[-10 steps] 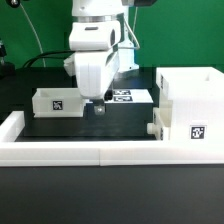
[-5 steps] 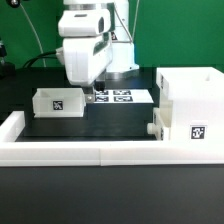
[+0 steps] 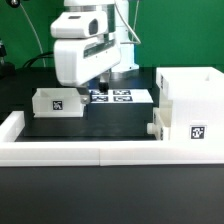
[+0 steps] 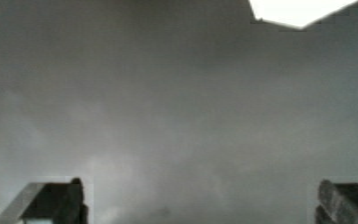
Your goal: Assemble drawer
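Nearest, along the front edge of the black desk (image 3: 100,128): a long low white border wall (image 3: 80,152), turning back at the exterior view's left.

Just behind it, at the exterior view's right: the tall boxy drawer casing (image 3: 190,100), upright, a square tag on its near face. Low against its side toward the exterior view's left, touching it: a small tray (image 3: 155,128); cannot tell how far it sits inside.

Farther back and well apart, toward the exterior view's left: the other tray (image 3: 58,101), open side up, tag facing the camera, inside mostly hidden by its front wall.

Behind that tray: the arm (image 3: 85,45), wrist pointing straight down, claw (image 3: 98,88) low over the desk, just beside the tray's far corner and at the edge of the marker board (image 3: 122,96).

From the wrist: claw (image 4: 201,195) released, fingers (image 4: 51,200) spread wide, gripping nothing, blurred dark desk beneath.
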You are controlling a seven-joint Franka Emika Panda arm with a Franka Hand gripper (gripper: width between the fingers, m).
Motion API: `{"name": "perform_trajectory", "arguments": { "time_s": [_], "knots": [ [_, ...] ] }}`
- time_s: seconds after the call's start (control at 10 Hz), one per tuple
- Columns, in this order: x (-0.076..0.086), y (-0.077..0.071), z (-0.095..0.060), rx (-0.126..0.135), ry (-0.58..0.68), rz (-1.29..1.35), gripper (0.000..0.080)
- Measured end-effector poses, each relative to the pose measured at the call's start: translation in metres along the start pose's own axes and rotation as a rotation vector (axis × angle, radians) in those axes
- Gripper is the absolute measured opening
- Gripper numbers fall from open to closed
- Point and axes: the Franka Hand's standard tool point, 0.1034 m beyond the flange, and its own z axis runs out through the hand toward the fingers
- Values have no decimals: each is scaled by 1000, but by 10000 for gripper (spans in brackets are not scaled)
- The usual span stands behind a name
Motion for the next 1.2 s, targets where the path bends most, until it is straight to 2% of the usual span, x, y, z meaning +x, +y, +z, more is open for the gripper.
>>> {"name": "perform_trajectory", "arguments": {
  "time_s": [0.4, 0.5, 1.0, 1.2],
  "knots": [
    [-41, -24, -11, -62, 39, 438, 652],
    [-48, -31, -9, -67, 44, 536, 652],
    [-48, -34, -6, -51, 57, 817, 652],
    [-50, -41, 2, -52, 66, 1003, 652]
  ]
}}
